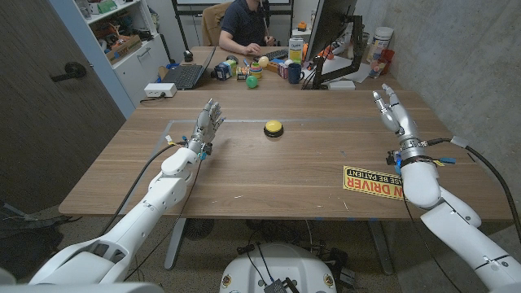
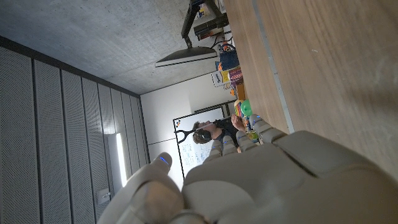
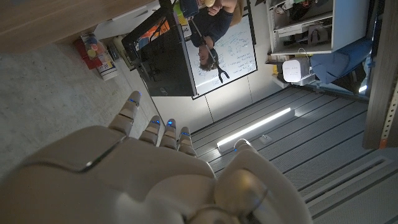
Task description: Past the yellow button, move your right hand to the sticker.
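The yellow button [image 1: 273, 128] on a black base sits at the middle of the wooden table [image 1: 269, 175]. A yellow sticker [image 1: 373, 182] with black lettering lies on the table near the right front edge. My right hand [image 1: 394, 111] is raised above the table's right side, fingers apart and holding nothing, beyond the sticker and to the right of the button; its palm [image 3: 118, 180] fills the right wrist view's lower part. My left hand [image 1: 207, 124] stands open to the left of the button, fingers up; its palm [image 2: 267, 180] is seen in the left wrist view.
At the table's far edge stand a laptop [image 1: 183, 76], a monitor [image 1: 332, 32], cups and small toys [image 1: 252, 79]. A person [image 1: 244, 24] sits behind the table. Cables run along both forearms. A grey wall stands on the right.
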{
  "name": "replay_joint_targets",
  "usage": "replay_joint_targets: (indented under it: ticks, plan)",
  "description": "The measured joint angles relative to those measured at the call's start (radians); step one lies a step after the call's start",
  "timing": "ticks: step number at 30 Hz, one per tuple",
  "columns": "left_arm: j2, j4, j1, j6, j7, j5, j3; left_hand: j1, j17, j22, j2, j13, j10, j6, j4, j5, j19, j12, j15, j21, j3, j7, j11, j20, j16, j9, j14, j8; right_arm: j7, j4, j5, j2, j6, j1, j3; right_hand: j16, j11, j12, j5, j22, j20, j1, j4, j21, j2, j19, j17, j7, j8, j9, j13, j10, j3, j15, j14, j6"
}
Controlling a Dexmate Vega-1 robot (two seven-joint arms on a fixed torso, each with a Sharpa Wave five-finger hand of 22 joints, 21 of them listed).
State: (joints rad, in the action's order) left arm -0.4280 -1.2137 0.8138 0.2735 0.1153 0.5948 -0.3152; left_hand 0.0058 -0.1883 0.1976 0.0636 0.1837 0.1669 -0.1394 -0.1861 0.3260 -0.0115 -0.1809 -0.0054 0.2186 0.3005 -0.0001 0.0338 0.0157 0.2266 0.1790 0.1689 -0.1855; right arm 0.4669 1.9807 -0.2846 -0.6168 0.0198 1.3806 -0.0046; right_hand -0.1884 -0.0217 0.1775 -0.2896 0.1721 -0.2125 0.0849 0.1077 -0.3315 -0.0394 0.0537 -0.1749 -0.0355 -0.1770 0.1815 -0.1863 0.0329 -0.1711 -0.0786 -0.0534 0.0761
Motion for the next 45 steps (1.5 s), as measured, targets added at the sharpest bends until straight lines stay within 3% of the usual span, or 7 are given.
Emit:
replay_joint_targets:
  ticks: [7,11,16,25,33,41,45]
  plan:
    - [0.001,0.004,-0.004,-0.002,0.008,0.0,0.0,0.0,0.0,0.0,0.0,0.0,0.0,0.0,0.0,0.0,0.0,0.0,0.0,0.0,0.0,0.0,0.0,0.0,0.0,0.0,0.0,0.0,0.001,0.089,-0.106,0.009,-0.096,0.067,0.013,0.004,-0.008,-0.003,0.009,0.003,-0.001,-0.003,-0.007,0.053,0.037,-0.068,0.0,-0.03,0.0,0.003,-0.002,0.059,0.032,-0.03,-0.051,0.049]
    - [0.007,0.022,-0.014,-0.002,0.014,-0.001,-0.001,0.0,0.0,0.0,0.0,0.0,0.0,0.0,-0.004,0.008,0.0,0.0,0.0,0.0,-0.004,0.0,0.0,0.0,0.0,0.0,0.0,0.0,-0.03,0.125,-0.281,0.016,-0.284,0.091,0.004,0.004,-0.007,-0.003,0.016,0.003,0.0,0.003,-0.013,0.098,0.053,-0.129,-0.004,-0.052,0.0,0.003,-0.002,0.122,0.049,-0.047,-0.098,0.087]
    - [0.011,0.033,-0.02,-0.002,0.021,-0.001,-0.002,0.0,0.0,0.0,0.0,0.0,0.0,0.0,-0.004,0.008,0.0,0.0,0.0,0.0,-0.004,0.0,0.0,0.0,0.0,0.0,0.0,0.0,-0.061,0.156,-0.377,0.023,-0.396,0.111,-0.014,0.008,-0.005,-0.003,0.02,0.006,-0.002,0.041,-0.032,0.15,0.054,-0.22,-0.005,-0.092,0.0,0.007,-0.007,0.134,0.064,-0.078,-0.12,0.097]
    - [0.019,0.055,-0.031,-0.002,0.036,-0.001,-0.004,0.0,0.0,0.0,0.0,0.0,0.0,0.0,-0.004,0.008,0.0,0.0,0.0,0.0,-0.004,0.0,0.0,0.0,0.0,0.0,0.0,0.0,-0.162,0.217,-0.565,0.021,-0.616,0.139,-0.08,0.008,-0.009,0.001,0.035,0.007,-0.003,0.082,-0.056,0.158,0.047,-0.225,-0.009,-0.17,-0.005,0.012,-0.016,0.137,0.072,-0.102,-0.12,0.097]
    - [0.021,0.06,-0.032,0.001,0.044,-0.001,-0.001,0.0,0.0,0.0,0.0,0.0,0.0,0.0,0.0,0.008,0.0,0.0,0.0,0.0,-0.009,0.0,0.0,0.0,0.0,0.0,0.0,0.0,-0.266,0.235,-0.695,0.0,-0.748,0.138,-0.151,0.008,-0.02,0.008,0.035,0.007,-0.003,0.124,-0.074,0.158,0.037,-0.225,-0.009,-0.17,-0.024,0.014,-0.016,0.141,0.064,-0.127,-0.12,0.097]
    - [0.02,0.061,-0.028,0.002,0.047,0.0,0.003,0.0,0.0,0.0,0.0,0.0,0.0,0.0,0.0,0.008,0.0,0.0,0.0,0.0,-0.009,0.0,0.0,0.0,0.0,0.0,0.0,0.0,-0.37,0.231,-0.792,-0.021,-0.831,0.122,-0.207,0.008,-0.031,0.016,0.023,0.012,-0.004,0.2,-0.114,0.15,0.022,-0.225,-0.014,-0.17,-0.024,0.017,-0.021,0.141,0.052,-0.127,-0.12,0.097]
    - [0.02,0.061,-0.026,0.002,0.049,0.002,0.004,0.0,0.0,0.0,0.0,0.0,0.0,0.0,0.0,0.008,0.0,0.0,0.0,0.0,-0.009,0.0,0.0,0.0,0.0,0.0,0.0,0.0,-0.415,0.22,-0.819,-0.031,-0.854,0.111,-0.231,0.007,-0.031,0.016,0.019,0.012,-0.004,0.212,-0.119,0.15,0.022,-0.224,-0.014,-0.176,-0.024,0.021,-0.025,0.141,0.049,-0.127,-0.12,0.103]
